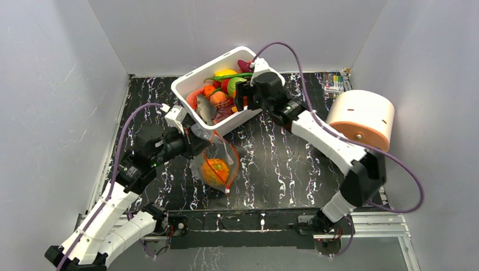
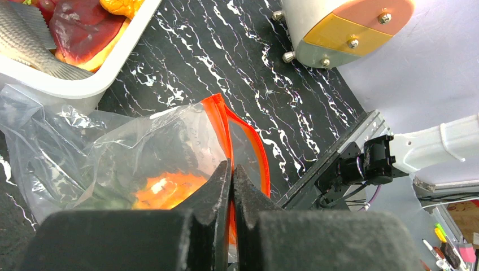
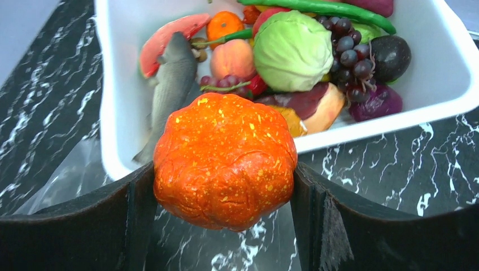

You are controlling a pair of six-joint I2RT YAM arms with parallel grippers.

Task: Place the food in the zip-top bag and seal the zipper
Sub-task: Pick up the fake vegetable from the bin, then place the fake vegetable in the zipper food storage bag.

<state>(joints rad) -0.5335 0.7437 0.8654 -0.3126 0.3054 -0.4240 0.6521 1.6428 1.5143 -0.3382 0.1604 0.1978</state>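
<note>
While the left tool (image 2: 232, 176) pinches the zip-top bag (image 2: 113, 147) by its zipper (image 2: 249, 138) beside the white tub (image 3: 390, 121), the right tool (image 3: 223, 186), clamped on an orange toy pumpkin (image 3: 226, 141), should hover over the open mouth before releasing.

**Bright, even light; soft focus close to the wrist lenses**

Diffuse light falls from above the white tub (image 1: 192, 86), bright and even. The grey walls behind it show no hard shadow, and the shadows among the toys inside it are soft. Just in front of the tub, the zip-top bag (image 2: 113, 141) carries small white glints on its crinkles. In the right wrist view the dark fingers (image 3: 85, 226) nearest the lens are blurred, while the orange fruit (image 3: 225, 161) in front of the tub is sharp.
</note>
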